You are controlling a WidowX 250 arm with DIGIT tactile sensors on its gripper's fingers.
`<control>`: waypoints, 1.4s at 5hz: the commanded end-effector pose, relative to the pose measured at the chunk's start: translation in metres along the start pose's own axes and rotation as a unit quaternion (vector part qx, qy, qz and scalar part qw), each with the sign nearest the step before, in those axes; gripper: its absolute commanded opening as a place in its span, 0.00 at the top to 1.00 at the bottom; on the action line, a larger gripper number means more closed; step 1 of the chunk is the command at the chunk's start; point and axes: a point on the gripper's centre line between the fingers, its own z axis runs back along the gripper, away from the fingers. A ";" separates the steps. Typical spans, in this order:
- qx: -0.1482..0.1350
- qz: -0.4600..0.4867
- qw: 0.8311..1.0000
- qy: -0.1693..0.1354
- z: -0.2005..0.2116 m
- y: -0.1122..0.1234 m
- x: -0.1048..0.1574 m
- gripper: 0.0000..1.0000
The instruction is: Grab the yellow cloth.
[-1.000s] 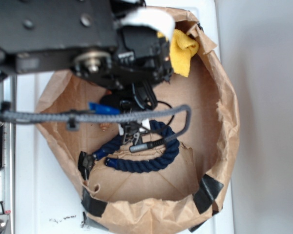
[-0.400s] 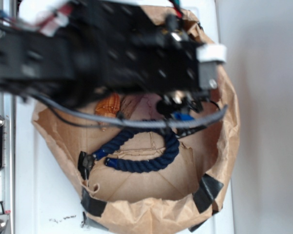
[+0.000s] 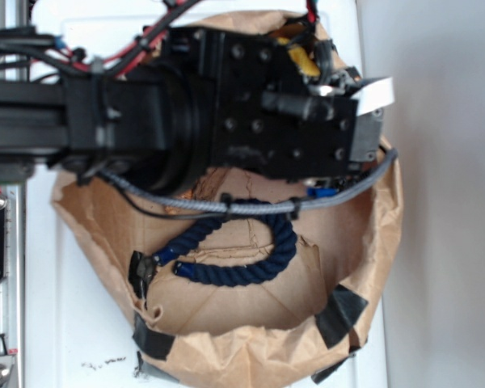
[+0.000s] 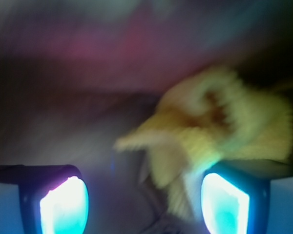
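— What's sitting on that white counter (image 3: pixel 81 323)?

— A brown paper bag (image 3: pixel 250 356), rolled down into a shallow bowl, with black tape patches (image 3: pixel 339 314) on its near rim.

— And inside it?

— A dark blue rope (image 3: pixel 250 259), curled in a loop on the bag's floor. One end carries a black clip (image 3: pixel 139 271) close to the left wall.

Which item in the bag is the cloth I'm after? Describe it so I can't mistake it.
Start at the crumpled brown paper bag lying open on the white table. At its far rim, mostly hidden under the black arm, a bright yellow fuzzy cloth peeks out. The dark blue braided rope loop nearer you is thick and coiled; the cloth is soft and folded.
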 end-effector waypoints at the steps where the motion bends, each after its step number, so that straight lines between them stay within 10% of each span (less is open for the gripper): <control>1: -0.005 0.013 0.999 -0.038 0.010 0.023 0.021 0.00; 3: 0.020 0.028 0.999 -0.031 -0.010 0.028 0.035 0.00; 4: 0.027 0.028 0.999 -0.038 -0.014 0.025 0.033 1.00; 7: 0.013 0.014 0.999 -0.049 -0.006 0.023 0.025 1.00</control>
